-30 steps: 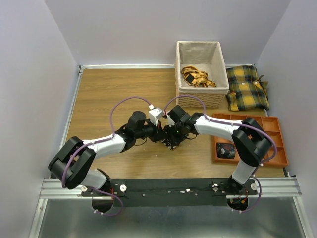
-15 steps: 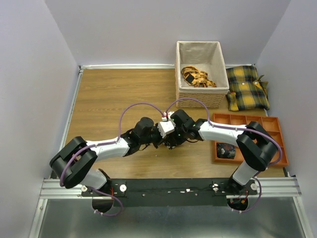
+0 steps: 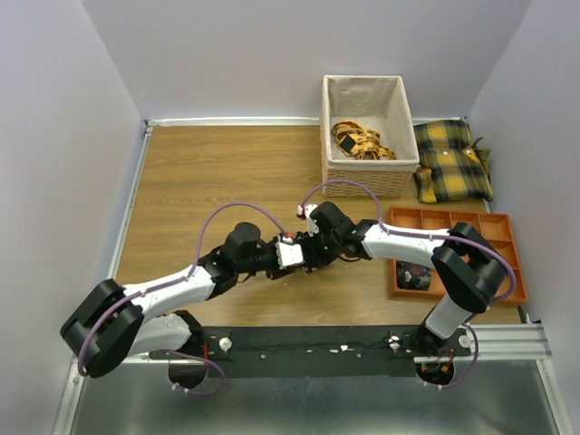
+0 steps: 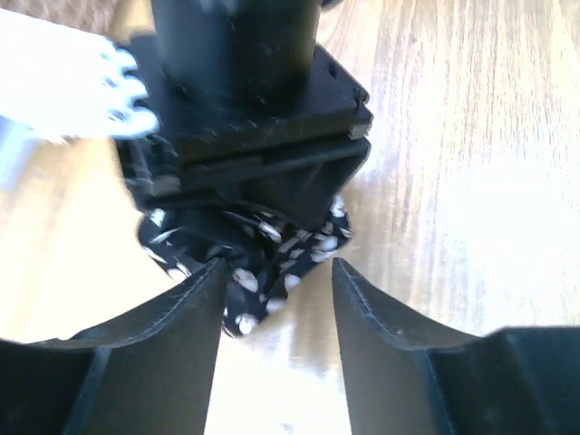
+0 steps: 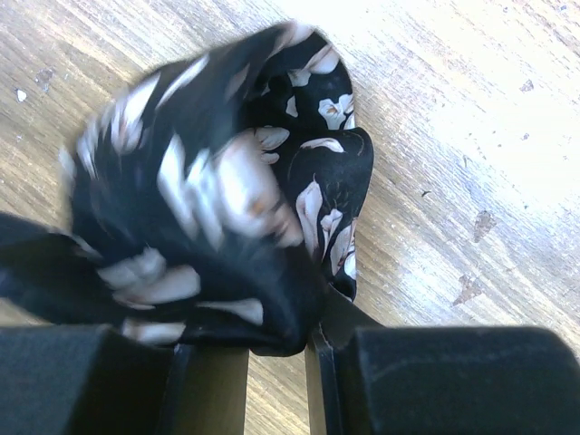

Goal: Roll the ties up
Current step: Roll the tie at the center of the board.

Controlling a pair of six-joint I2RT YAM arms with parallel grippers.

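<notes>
A tie (image 5: 227, 172), black with pale flowers, is bunched into a loose coil on the wood table, and my right gripper (image 5: 272, 349) is shut on its lower edge. In the left wrist view the same tie (image 4: 272, 245) shows under the right gripper's black body (image 4: 254, 100). My left gripper (image 4: 276, 281) is open just in front of it; the cloth's tip lies beside the left finger and nothing is clamped. From above, the left gripper (image 3: 301, 256) and right gripper (image 3: 317, 252) meet at mid-table and hide the tie. Another rolled tie (image 3: 413, 275) sits in the orange tray.
An orange compartment tray (image 3: 494, 237) lies at the right. Behind it stand a fabric-lined basket (image 3: 328, 127) holding yellow patterned cloth (image 3: 361, 141) and yellow-and-black plaid cushions (image 3: 451, 160). Walls close in the table on the left, far and right sides.
My left gripper has opened and let go of the tie, pulling back a little toward the near left. The right gripper keeps its hold, shifted slightly.
</notes>
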